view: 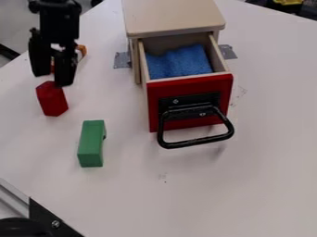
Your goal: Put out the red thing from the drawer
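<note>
Black jaws (53, 79) hang near the top left of the camera view, their two sides spread apart. The red block with flat sides (53, 100) is just below them in the view, on the side near the camera. It is out on the tabletop (186, 194), to the left of the red-fronted wooden drawer (191, 84), so it looks like the job is not done yet.

The block's long side runs down the view and a bit to the right. Its top end is the end by the jaws, and the rest of it points away from them. One black tip looks to be right at that top end, but I cannot tell if they touch. I can see no part of the block held in the gap.

That top end is what matters next. I think the jaws should go down and close on the block, with no swing to the side or toward the camera. A swing that way could bump the block and knock it over or push it.
</note>
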Robot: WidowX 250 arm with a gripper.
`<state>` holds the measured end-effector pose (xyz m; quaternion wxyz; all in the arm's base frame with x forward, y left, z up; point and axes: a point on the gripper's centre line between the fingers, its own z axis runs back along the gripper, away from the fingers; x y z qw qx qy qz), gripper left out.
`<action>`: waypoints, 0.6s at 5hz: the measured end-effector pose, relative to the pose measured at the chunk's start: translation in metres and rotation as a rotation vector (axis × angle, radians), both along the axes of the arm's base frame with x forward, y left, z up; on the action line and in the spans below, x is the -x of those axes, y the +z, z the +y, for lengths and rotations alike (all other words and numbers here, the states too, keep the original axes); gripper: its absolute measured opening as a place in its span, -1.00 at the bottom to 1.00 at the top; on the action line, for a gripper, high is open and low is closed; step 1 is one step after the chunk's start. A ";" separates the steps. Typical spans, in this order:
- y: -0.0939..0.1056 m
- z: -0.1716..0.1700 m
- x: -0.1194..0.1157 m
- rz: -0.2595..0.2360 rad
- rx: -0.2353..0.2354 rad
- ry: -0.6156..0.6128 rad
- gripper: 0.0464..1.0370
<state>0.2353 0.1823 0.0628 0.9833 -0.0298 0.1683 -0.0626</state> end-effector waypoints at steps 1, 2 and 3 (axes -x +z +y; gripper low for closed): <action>0.013 0.000 0.001 -0.067 0.020 -0.011 0.93; 0.008 0.009 0.010 -0.081 -0.010 0.009 0.93; 0.006 0.007 0.022 -0.125 -0.024 0.006 0.93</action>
